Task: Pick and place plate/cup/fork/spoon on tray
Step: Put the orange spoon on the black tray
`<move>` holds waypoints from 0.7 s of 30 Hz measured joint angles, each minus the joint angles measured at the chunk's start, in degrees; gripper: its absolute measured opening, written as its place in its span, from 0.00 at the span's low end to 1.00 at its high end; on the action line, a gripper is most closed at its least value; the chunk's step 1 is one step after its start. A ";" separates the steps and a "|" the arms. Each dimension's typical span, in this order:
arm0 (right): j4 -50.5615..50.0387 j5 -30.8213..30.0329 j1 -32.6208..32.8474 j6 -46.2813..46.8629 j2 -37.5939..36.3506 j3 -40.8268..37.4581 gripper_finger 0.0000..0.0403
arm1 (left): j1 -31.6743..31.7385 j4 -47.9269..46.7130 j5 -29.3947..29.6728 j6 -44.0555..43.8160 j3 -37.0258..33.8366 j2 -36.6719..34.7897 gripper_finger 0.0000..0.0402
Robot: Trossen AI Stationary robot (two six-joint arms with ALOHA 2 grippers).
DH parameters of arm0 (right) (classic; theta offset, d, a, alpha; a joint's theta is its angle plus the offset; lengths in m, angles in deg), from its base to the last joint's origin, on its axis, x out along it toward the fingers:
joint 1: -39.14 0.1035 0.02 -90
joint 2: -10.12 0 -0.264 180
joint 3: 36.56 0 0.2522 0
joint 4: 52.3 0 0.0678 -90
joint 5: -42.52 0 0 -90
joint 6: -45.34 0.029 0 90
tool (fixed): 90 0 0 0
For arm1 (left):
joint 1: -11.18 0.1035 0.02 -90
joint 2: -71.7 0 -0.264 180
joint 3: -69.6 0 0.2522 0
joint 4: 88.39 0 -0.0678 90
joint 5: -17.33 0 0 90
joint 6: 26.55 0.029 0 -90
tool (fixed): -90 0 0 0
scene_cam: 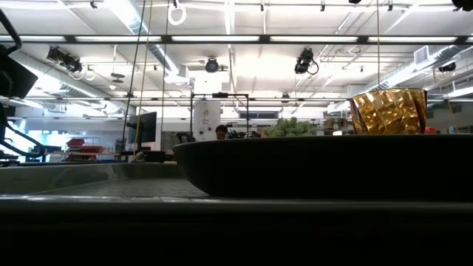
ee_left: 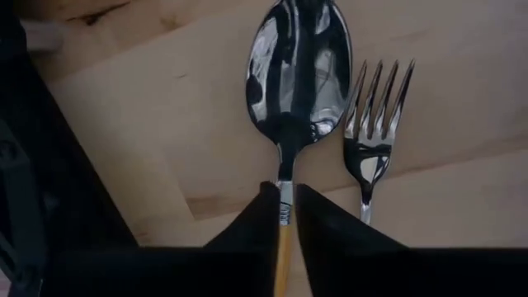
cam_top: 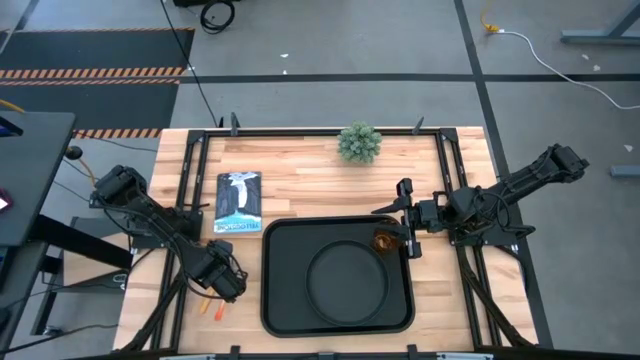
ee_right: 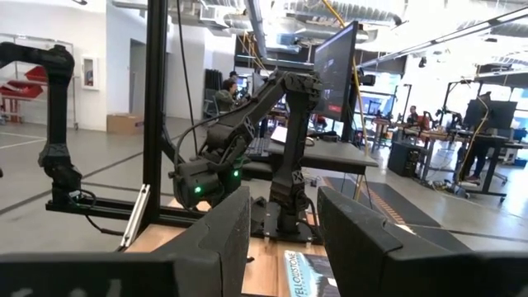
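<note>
We see the left gripper low over the wooden table, near its front left corner, just left of the tray. In the left wrist view its two dark fingers are squeezed in close on the thin neck of the spoon, right where the shiny bowl meets the orange handle. The spoon lies flat on the wood. The fork lies just beside it, side by side, tines pointing the same way as the spoon's bowl. From above, only the orange handle ends peek out under the gripper.

The right gripper is at the tray's far right corner, up off the table. Its fingers are partly open with nothing between them.

The cup stands upright in the tray's far right corner, just beside the right gripper. The round plate sits flat in the middle of the tray. In the low view the cup shows behind the plate's dark rim.

A book lies on the table behind the tray's left side, and a small green plant stands near the back edge.
</note>
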 joint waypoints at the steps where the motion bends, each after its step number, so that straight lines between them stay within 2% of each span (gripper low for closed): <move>1: 0.02 0.00 0.00 0.00 0.00 0.00 0.37 | 0.00 -0.01 0.00 0.12 0.00 0.00 0.16; 6: -0.01 0.01 0.00 0.00 0.00 0.00 0.37 | -0.07 0.83 0.08 0.11 -0.42 0.11 0.28; 12: -0.04 0.58 0.04 0.02 0.00 0.00 0.37 | -0.11 9.27 -0.07 -0.82 -6.00 -0.07 0.31; 17: -0.07 0.66 0.04 0.02 0.00 0.00 0.37 | 0.04 10.04 -0.13 -0.05 -6.73 -0.02 0.26; 21: -0.07 0.66 0.04 0.04 0.00 0.00 0.37 | -0.03 11.06 0.09 0.50 -6.75 0.00 0.12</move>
